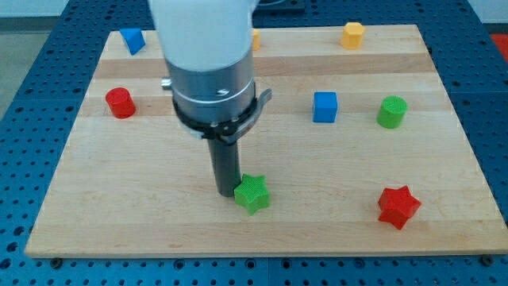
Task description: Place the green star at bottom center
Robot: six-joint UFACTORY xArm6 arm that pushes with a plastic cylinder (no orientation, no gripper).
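Note:
The green star point(253, 194) lies on the wooden board point(159, 214) near the view's bottom, about at the middle from left to right. My tip point(225, 191) stands right at the star's left side, touching or nearly touching it. The rod runs up from there into the arm's grey and white body, which hides part of the board's top middle.
A red star point(398, 207) lies at the bottom right. A blue cube point(325, 106) and a green cylinder point(391, 112) sit at the right middle. A red cylinder point(121, 103) is at the left. A blue block point(132, 40), a yellow block point(352, 35) and a partly hidden orange block point(255, 38) line the top edge.

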